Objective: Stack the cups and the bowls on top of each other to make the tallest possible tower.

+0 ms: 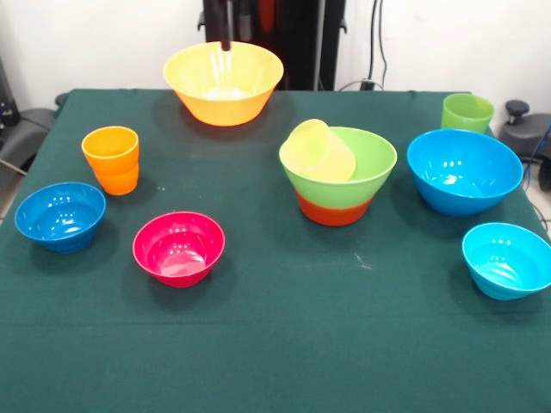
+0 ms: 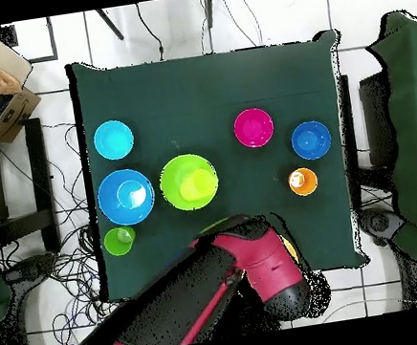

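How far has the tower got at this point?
Done: the light green bowl sits nested in the orange-red bowl, with the pale yellow cup lying tilted inside. In hand: nothing; the gripper hangs above the yellow-orange bowl. Left: five bowls and the orange cup and green cup.

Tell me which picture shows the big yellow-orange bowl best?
The front view. There the big yellow-orange bowl sits whole at the table's far edge, rim and inside plain to see, only the gripper tip hanging before it. In the overhead view the robot's arm covers nearly all of it.
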`<state>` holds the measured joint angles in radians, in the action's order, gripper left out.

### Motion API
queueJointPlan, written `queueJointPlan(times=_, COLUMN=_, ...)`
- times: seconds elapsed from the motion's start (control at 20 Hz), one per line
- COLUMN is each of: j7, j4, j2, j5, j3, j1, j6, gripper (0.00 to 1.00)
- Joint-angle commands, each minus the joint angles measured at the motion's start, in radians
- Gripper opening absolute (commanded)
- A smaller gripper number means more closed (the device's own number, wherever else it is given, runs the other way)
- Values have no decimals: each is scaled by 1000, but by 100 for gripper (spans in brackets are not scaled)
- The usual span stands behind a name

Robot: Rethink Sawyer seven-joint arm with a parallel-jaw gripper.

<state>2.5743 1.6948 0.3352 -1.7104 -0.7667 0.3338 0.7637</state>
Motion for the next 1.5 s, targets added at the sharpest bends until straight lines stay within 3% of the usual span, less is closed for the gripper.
queueJointPlan(times=0.05, j7=-266, j4=25, j2=-17, j5=-4, j3=215, j1=14, j6=-85, gripper=100)
queueJointPlan(times=0.65, j7=-260, j4=-20, j2=-48, j5=12, j3=210, j1=52, j6=-107, gripper=100)
queueJointPlan(times=1.05, j7=-350, j4=-37, j2=-43, j5=-29, j3=202, j1=32, j6=-132, gripper=100)
queueJointPlan(times=1.5, j7=-244, j4=-7, j2=-48, j5=-34, j3=183, j1=105, j6=-130, gripper=100)
